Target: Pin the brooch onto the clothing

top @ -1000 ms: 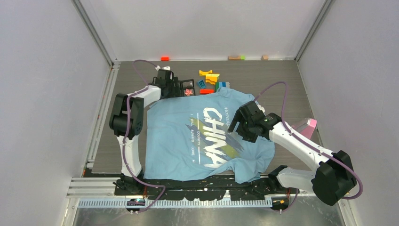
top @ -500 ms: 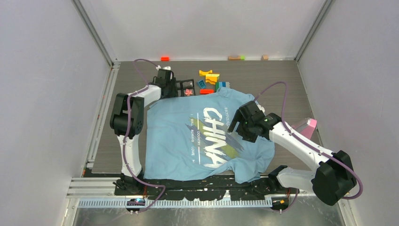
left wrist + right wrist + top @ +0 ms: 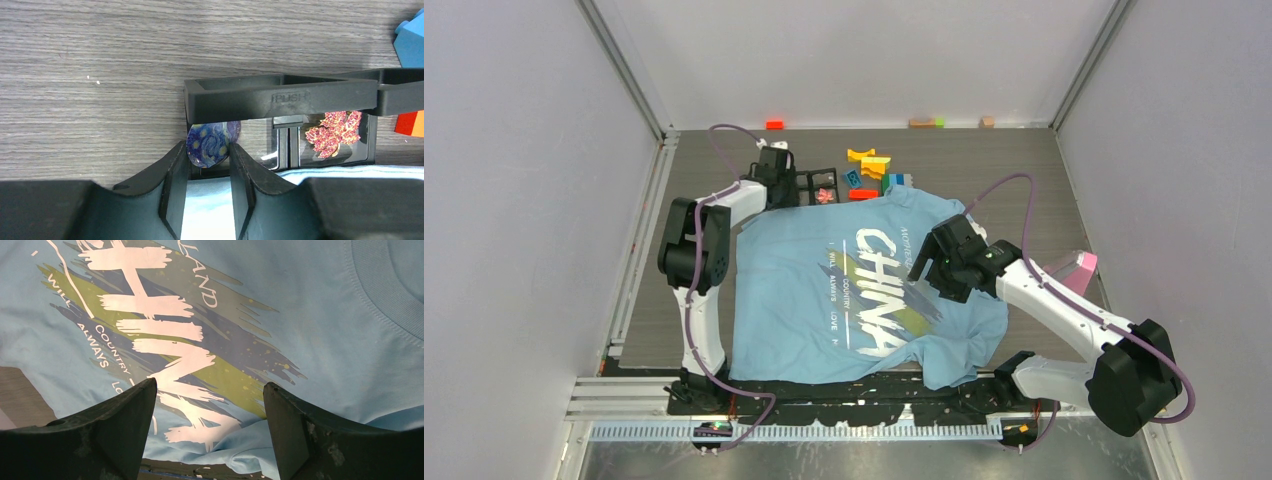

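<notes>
The light blue T-shirt (image 3: 804, 300) with white "CHINA" lettering lies flat mid-table. At its far edge stands a black compartment tray (image 3: 809, 180). In the left wrist view the pinkish-red leaf-like brooch (image 3: 334, 132) lies in the right compartment of the tray (image 3: 280, 97). My left gripper (image 3: 208, 150) is part open by a round blue swirl-patterned badge (image 3: 212, 142) at the tray's left compartment, over the shirt's edge (image 3: 325, 172). My right gripper (image 3: 210, 390) is open and empty, hovering over the shirt's print (image 3: 165, 330), right of centre in the top view (image 3: 924, 265).
Coloured toy blocks (image 3: 869, 165) lie just right of the tray, behind the shirt; a blue block (image 3: 412, 42) and an orange one (image 3: 410, 122) show beside the tray. A pink object (image 3: 1074, 270) sits at the right edge. Small blocks (image 3: 774, 124) line the back wall.
</notes>
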Controlling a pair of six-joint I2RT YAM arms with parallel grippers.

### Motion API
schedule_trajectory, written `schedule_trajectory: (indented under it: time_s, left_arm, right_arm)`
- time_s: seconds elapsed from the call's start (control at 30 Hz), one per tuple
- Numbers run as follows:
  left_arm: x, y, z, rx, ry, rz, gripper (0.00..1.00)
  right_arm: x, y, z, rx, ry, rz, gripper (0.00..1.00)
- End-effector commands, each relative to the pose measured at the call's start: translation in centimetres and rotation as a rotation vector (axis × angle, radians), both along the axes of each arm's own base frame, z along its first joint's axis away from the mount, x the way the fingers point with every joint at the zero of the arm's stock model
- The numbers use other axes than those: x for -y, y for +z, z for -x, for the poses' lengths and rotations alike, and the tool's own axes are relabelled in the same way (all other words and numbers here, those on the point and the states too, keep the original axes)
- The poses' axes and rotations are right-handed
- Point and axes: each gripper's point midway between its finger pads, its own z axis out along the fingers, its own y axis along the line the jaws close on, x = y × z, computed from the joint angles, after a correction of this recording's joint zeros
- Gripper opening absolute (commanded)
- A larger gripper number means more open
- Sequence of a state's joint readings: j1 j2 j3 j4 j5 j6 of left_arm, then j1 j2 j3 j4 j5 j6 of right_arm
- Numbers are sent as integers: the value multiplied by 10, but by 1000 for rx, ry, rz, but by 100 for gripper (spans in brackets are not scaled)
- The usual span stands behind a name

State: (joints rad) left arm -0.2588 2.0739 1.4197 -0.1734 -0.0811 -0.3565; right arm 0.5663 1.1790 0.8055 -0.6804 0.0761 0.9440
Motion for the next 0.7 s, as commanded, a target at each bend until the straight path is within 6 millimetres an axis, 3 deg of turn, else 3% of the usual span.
schedule_trajectory:
  time_s: [0.0, 0.3, 0.67]
  left_arm:
    - [-6, 28, -5, 58, 8, -30, 35]
    - [-8, 41, -3, 88, 11, -27, 31]
    - [-19, 21, -2, 41, 38, 61, 38]
  right_arm:
    - [-3, 4, -5, 26, -3, -15, 83]
    - [-3, 3, -5, 21, 1, -17, 83]
    - [-3, 1, -4, 16, 7, -15, 83]
